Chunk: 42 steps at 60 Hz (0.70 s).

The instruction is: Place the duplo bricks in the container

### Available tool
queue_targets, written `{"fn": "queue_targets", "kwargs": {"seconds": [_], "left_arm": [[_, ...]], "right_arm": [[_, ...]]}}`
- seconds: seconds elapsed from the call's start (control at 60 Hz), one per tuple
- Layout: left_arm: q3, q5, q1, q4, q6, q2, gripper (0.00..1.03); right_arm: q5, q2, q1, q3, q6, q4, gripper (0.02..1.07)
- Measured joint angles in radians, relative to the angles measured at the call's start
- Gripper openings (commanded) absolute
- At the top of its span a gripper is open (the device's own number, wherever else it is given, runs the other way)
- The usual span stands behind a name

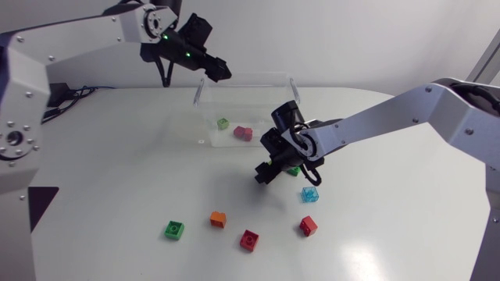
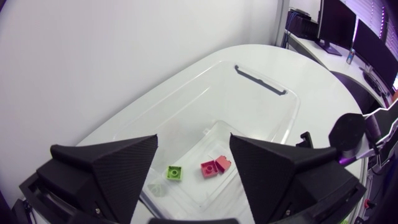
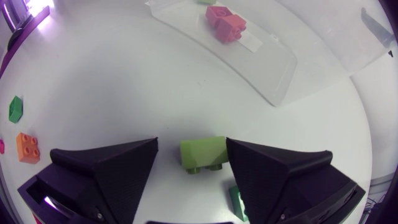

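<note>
- Judging by the head view, the task is only partly done. A lime brick (image 2: 175, 173) and two pinkish bricks (image 2: 216, 166) that touch each other already lie in the clear container (image 2: 267, 124).
- On the table outside it are a pale-green brick (image 3: 203, 154), a dark green brick (image 3: 238, 200), a light blue brick (image 1: 310, 194), two red bricks (image 1: 308, 225), an orange brick (image 1: 217, 220) and a green brick (image 1: 173, 229).
- The right gripper (image 3: 191, 144) is low over the table with its fingers spread wide. The pale-green brick lies between them, tipped on its side. It sits just beside one finger and clear of the other, so it is not gripped.
- The dark green brick shows at the inner edge of that nearer finger. The container is ahead of the right gripper and near it.
- The left gripper (image 2: 193, 140) hangs above the container, wide apart and carrying nothing. The stowed bricks lie under it.
</note>
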Motion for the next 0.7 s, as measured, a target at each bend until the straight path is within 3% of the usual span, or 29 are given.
{"fn": "queue_targets", "kwargs": {"seconds": [0.017, 0.167, 0.417, 0.7], "left_arm": [[-0.017, 0.0, 0.003, -0.001, 0.001, -0.021, 0.82], [-0.195, 0.007, 0.04, -0.031, 0.058, -0.24, 0.81], [-0.586, 0.017, 0.097, -0.063, 0.224, -0.533, 0.81], [-0.936, 0.023, 0.109, -0.018, 0.315, -0.631, 0.77]], "right_arm": [[0.001, 0.0, 0.0, -0.001, 0.0, 0.004, 0.33], [0.008, -0.005, 0.008, -0.016, -0.003, 0.013, 0.26], [0.016, -0.14, 0.034, -0.119, -0.003, 0.008, 0.26], [0.053, -0.371, 0.034, -0.167, -0.003, -0.075, 0.26]]}}
